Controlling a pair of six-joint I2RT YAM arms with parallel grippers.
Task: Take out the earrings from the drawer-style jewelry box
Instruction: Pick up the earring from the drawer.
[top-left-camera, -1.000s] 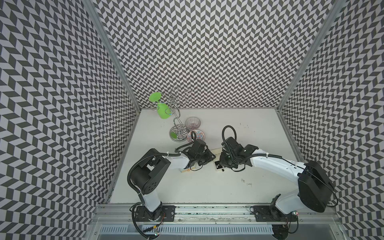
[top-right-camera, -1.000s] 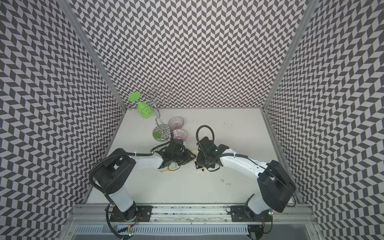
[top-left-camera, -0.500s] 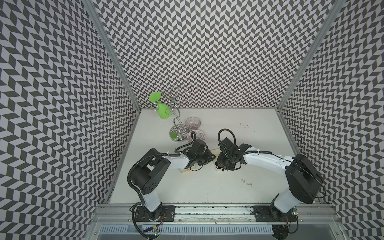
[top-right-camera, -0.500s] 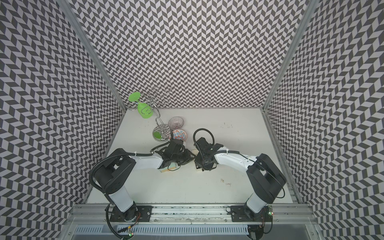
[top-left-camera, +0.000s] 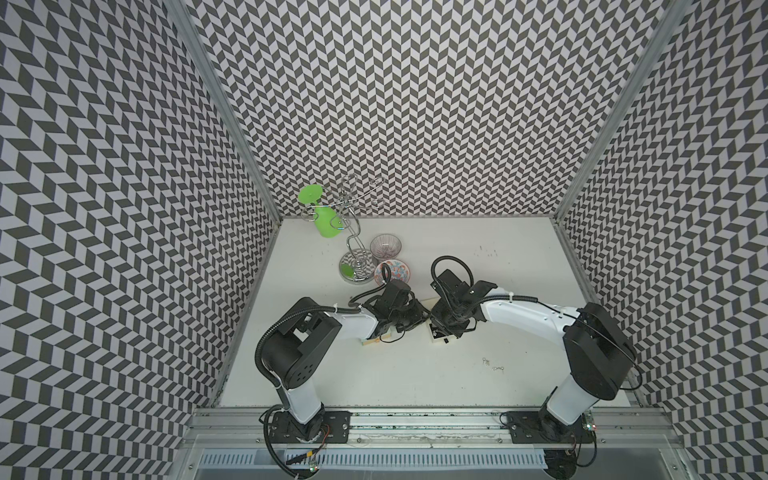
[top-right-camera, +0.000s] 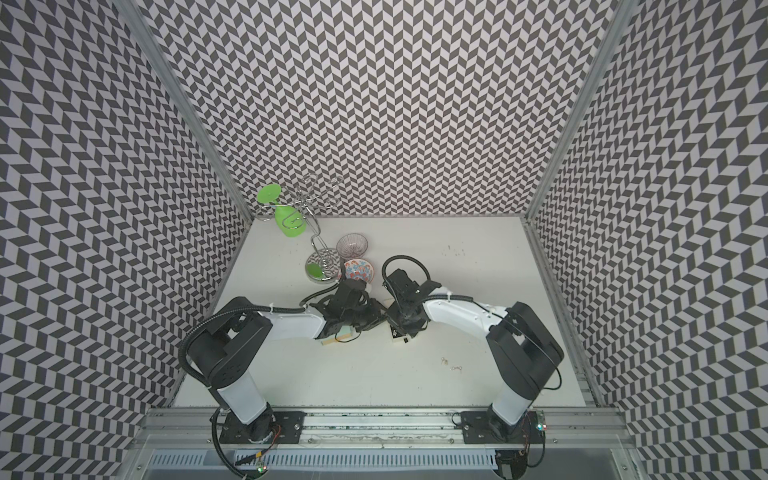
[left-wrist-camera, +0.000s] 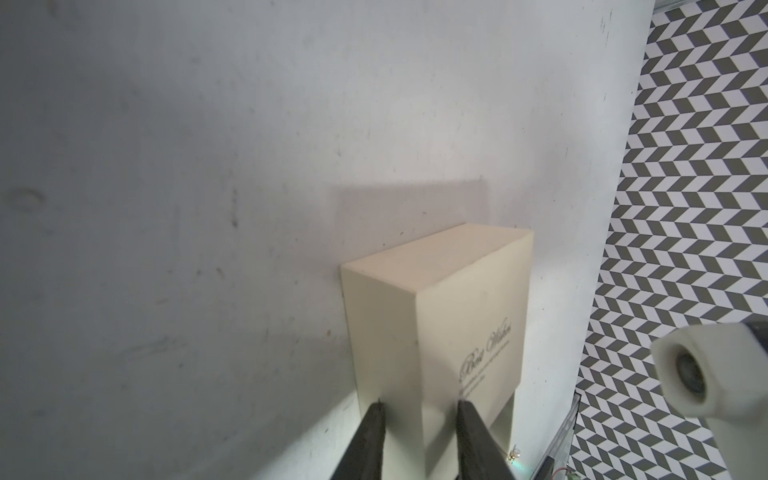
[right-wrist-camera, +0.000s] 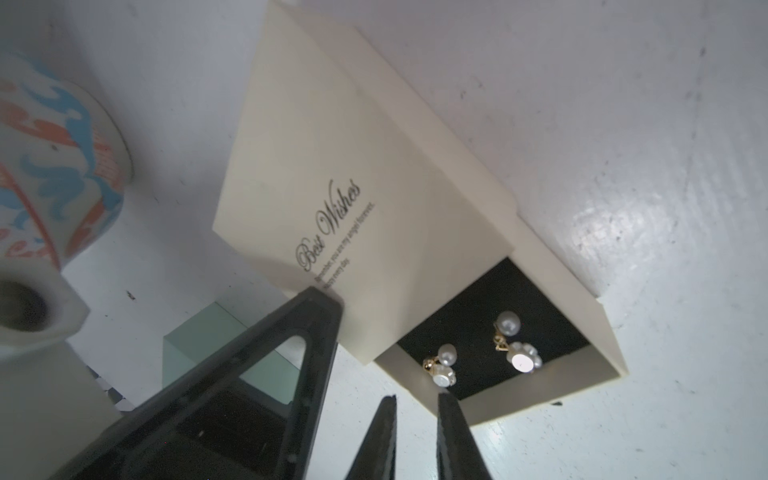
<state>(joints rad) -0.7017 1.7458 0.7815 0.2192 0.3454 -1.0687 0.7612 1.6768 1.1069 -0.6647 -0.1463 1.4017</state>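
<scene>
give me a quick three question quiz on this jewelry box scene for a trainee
1. True or false: the drawer of the cream box stands partly open.
2. How many pearl earrings lie inside it? A one, B two, C four
3. Fill in: the ___ hand grips the box.
Key: 1 true; 2 B; 3 left hand

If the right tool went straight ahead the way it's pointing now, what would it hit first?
Most likely the nearer pearl earring, lying on the black lining of the open drawer; the right tool points at it. Depth is unclear, so the drawer's cream wall may come first.
</scene>
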